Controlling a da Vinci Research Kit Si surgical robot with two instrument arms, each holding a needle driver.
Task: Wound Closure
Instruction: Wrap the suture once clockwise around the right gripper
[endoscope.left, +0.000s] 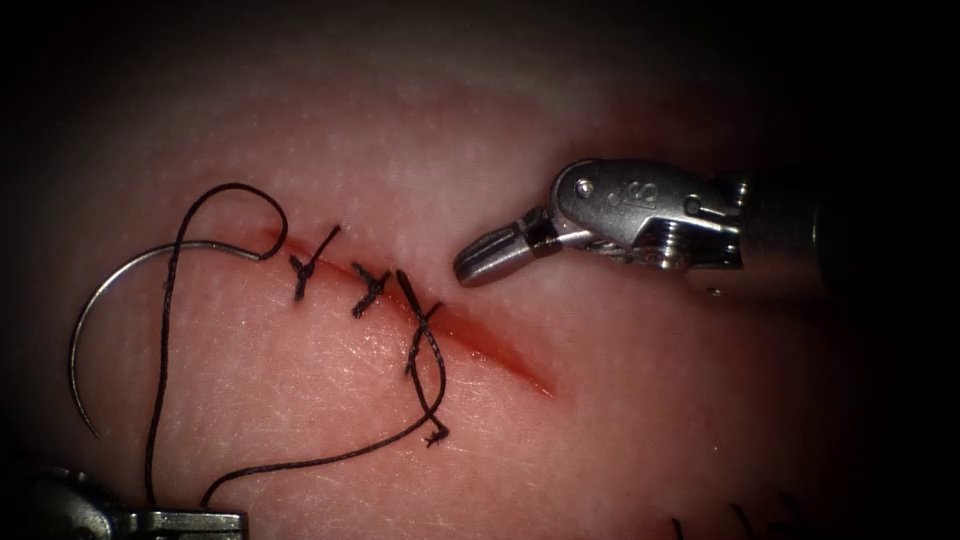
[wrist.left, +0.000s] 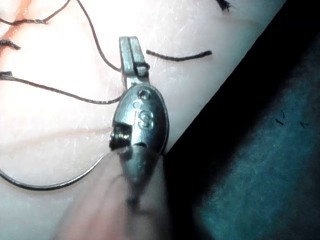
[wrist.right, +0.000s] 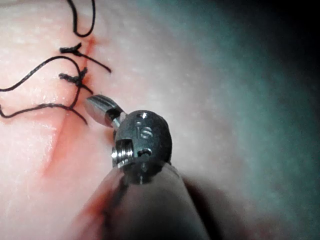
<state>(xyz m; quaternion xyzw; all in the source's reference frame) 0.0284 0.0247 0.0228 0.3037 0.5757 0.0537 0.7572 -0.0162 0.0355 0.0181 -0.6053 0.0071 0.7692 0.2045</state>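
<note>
The tissue (endoscope.left: 620, 420) carries a slanting cut (endoscope.left: 500, 358) with two knotted stitches (endoscope.left: 370, 290) and a third still untied across its upper part. The curved needle (endoscope.left: 85, 320) lies free on the tissue surface left of the cut, held by neither tool, its thread end close to the cut's upper end. Black thread (endoscope.left: 160, 330) loops from it down to my left tool (endoscope.left: 225, 521) at the lower edge. In the left wrist view the left tool (wrist.left: 129, 44) is shut on the thread (wrist.left: 177, 56), with the needle (wrist.left: 50, 186) nearby. My right tool (endoscope.left: 478, 262), right of the cut, is shut and holds nothing; right tool (wrist.right: 97, 106).
The lower right stretch of the cut gapes, lined with red fluid (endoscope.left: 470, 335). A frayed thread end (endoscope.left: 435, 436) lies below the third stitch. Short cut ends of thread (endoscope.left: 740, 518) lie at the lower right edge of the tissue.
</note>
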